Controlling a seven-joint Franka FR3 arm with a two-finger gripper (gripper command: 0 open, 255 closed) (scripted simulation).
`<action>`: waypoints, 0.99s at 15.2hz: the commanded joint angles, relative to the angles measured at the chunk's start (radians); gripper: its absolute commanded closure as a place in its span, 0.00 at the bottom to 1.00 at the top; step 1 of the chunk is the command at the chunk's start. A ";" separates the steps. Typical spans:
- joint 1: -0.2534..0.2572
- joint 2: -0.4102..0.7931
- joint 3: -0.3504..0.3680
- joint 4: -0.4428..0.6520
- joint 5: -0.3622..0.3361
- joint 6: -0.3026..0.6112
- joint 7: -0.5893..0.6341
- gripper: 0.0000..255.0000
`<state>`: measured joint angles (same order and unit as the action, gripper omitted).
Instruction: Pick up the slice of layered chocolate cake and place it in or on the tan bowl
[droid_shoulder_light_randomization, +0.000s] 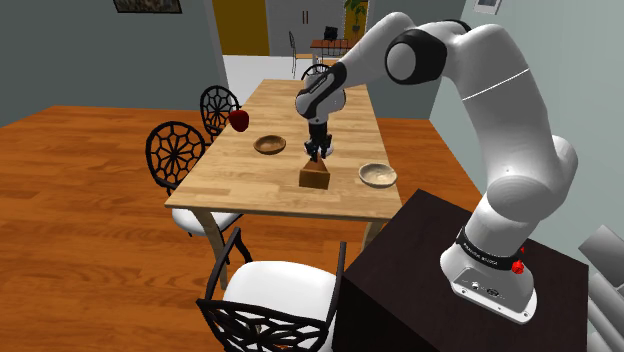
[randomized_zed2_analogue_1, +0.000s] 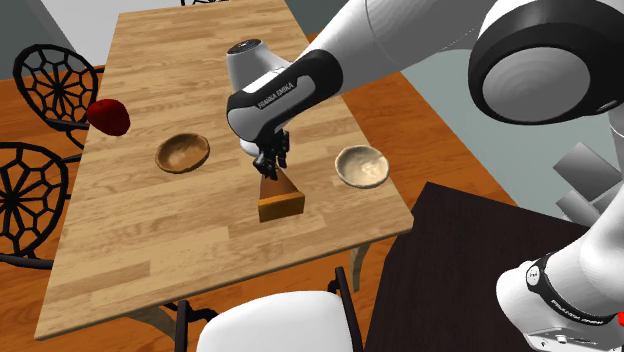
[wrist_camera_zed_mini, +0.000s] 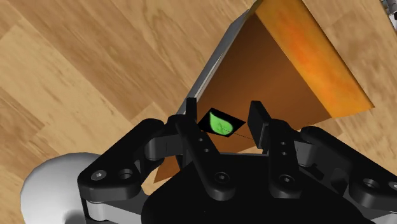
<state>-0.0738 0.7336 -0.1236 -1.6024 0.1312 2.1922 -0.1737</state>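
Nearest you in the shoulder view is the white-seated chair (droid_shoulder_light_randomization: 272, 292) with a black wire back, just beside the dark stand (droid_shoulder_light_randomization: 420, 265). From the stand the white arm (droid_shoulder_light_randomization: 490, 80) arches over the wooden table (droid_shoulder_light_randomization: 225, 185) and points straight down at its middle.

The gripper (wrist_camera_zed_mini: 222, 116) has its fingers (wrist_camera_zed_mini: 257, 121) apart. They straddle the narrow tip of the cake slice (wrist_camera_zed_mini: 286, 70), where a small green leaf (wrist_camera_zed_mini: 219, 124) sits between them. You can't tell from these views whether either finger touches the cake. The slice rests on the table, a brown wedge with an orange-tan broad end, and in the second exterior view the gripper (randomized_zed2_analogue_1: 272, 162) sits right over its pointed end.

For room to move, look at the second exterior view:
- The pale tan bowl (randomized_zed2_analogue_1: 361, 166) lies to the right of the cake slice (randomized_zed2_analogue_1: 280, 203), near the table's right edge and close to its near right corner.
- Bare wood separates the two.
- A darker brown bowl (randomized_zed2_analogue_1: 183, 153) lies on the cake's other side, about as far off.
- A red round thing (randomized_zed2_analogue_1: 109, 116) sits at the left edge, next to two more wire-back chairs (randomized_zed2_analogue_1: 40, 85).
- The stretch of table nearest that camera is bare wood.
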 joint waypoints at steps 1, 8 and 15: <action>0.001 -0.016 -0.002 0.001 -0.002 -0.015 0.002 1.00; 0.005 -0.076 -0.008 0.002 -0.010 -0.076 0.007 1.00; 0.008 -0.129 -0.013 0.015 -0.019 -0.142 0.013 1.00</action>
<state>-0.0671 0.6166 -0.1359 -1.5839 0.1138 2.0573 -0.1620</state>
